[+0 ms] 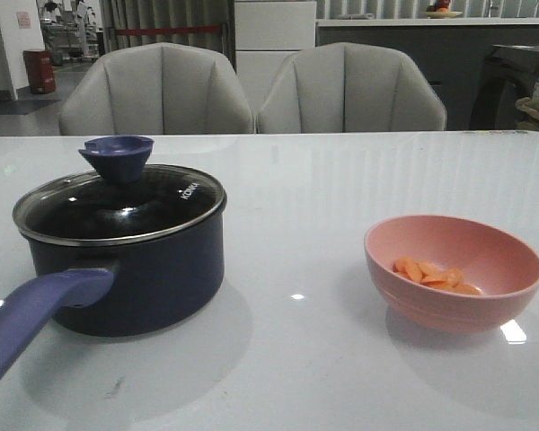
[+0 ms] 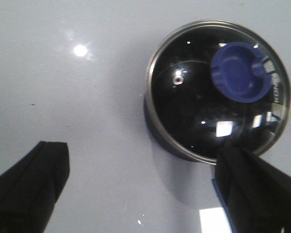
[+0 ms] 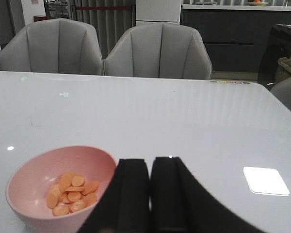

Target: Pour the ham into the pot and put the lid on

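Lid [image 2: 218, 92] capping pot [image 1: 130, 260] at one o'clock of spread left gripper [image 2: 150, 187]; right gripper [image 3: 150, 194] pressed together beside ham [image 3: 70, 193] bowl [image 3: 29, 213].

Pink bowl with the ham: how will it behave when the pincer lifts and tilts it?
The bowl looks rigid with a glossy wall, so probably slippery. Its rounded base may rock if nudged. The ham lies loose in thin slices and should slide out readily.

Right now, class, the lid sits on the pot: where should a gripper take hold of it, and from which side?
Grip the flared knob from straight above. It stands proud at the centre of the lid, whose metal rim lies flush on the pot, so the edge offers little purchase.
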